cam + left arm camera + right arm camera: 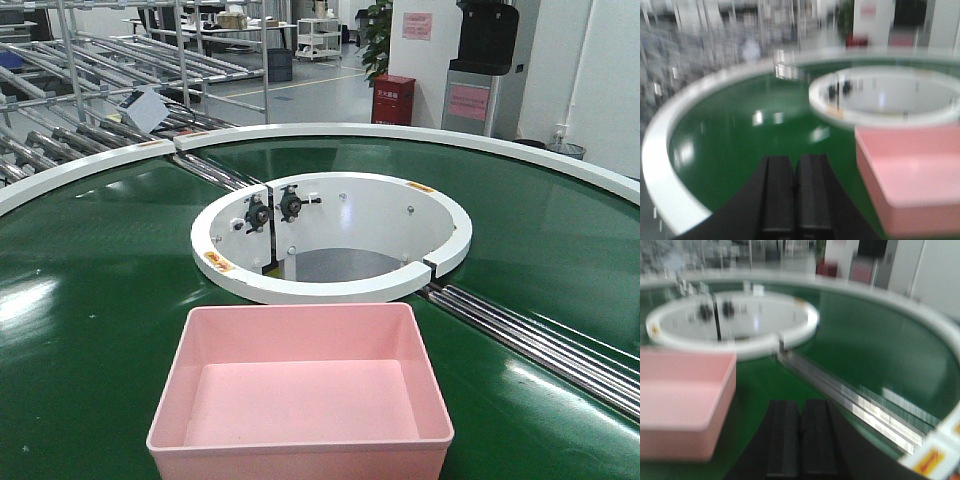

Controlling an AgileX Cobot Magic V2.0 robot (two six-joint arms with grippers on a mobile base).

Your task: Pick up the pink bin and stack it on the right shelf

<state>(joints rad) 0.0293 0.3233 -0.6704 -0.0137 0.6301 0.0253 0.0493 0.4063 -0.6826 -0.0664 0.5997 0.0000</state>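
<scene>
Both left fingers (pixel 777 195) and right fingers (pixel 785 440) closed, empty, beside pink bin (pixel 300 400).

A factory floor: a curved green conveyor belt (pixel 90 250), roller racks (pixel 60 120) and metal shelving behind

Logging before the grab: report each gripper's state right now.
Left gripper: closed, holding nothing, clear of the pink bin.
Right gripper: closed, holding nothing, also clear of the pink bin.
</scene>
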